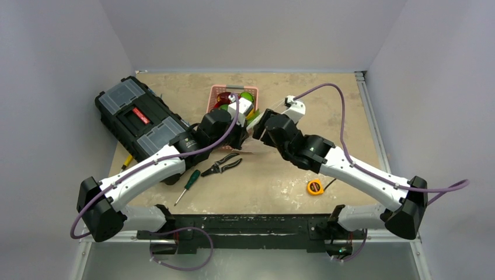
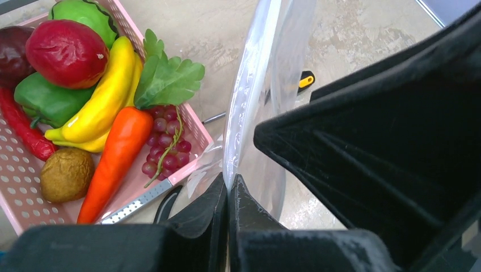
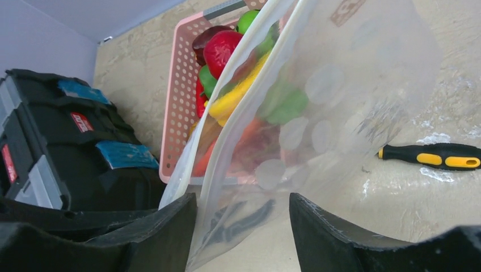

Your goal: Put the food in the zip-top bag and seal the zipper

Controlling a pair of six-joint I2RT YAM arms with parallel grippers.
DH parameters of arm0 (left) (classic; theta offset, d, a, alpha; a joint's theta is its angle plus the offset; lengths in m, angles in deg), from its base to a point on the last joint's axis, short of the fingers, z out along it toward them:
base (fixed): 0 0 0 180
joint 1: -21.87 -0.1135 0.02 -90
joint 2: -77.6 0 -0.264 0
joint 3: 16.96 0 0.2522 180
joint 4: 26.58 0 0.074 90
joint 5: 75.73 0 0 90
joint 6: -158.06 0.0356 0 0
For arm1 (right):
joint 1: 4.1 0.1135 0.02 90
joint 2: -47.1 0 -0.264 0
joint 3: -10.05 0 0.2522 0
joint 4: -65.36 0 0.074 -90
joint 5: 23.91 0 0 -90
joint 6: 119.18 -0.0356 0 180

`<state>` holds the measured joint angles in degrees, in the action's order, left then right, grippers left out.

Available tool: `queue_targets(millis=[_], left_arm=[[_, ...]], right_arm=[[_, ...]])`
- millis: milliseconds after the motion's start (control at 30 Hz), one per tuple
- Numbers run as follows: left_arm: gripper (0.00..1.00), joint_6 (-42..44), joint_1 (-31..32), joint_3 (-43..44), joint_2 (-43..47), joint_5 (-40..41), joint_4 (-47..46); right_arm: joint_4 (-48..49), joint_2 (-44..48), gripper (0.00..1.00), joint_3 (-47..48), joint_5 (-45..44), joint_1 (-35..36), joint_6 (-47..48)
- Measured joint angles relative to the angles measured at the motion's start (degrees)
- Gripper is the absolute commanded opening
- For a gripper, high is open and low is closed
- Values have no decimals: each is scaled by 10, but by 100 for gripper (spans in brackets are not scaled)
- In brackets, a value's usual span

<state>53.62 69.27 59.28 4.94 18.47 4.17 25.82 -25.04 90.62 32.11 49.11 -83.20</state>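
On the left, our left gripper has its fingers pressed together on an edge of the zip-top bag, which it holds up off the table just beside the pink basket. The food, with a carrot and a banana among it, lies in that basket, and none is in the bag. Further right, our right gripper has its fingers spread with the bag's film between them, not pinched. We judge the step in hand to be taking a second hold so the mouth can be opened. We should close on one layer only, near the zipper, then draw apart gently. Catching both layers would hold the mouth shut, and a hard pull could slip the film from the left pinch.
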Motion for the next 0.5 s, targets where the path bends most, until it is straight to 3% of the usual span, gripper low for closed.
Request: queue_targets(millis=[300, 400, 500], left_arm=[[0, 0, 0, 1, 0, -2, 4], [0, 0, 0, 1, 0, -2, 4], [0, 0, 0, 1, 0, -4, 4]], right_arm=[[-27, -31, 56, 17, -65, 27, 0], [-44, -50, 43, 37, -96, 27, 2], [-62, -65, 40, 61, -123, 27, 7]])
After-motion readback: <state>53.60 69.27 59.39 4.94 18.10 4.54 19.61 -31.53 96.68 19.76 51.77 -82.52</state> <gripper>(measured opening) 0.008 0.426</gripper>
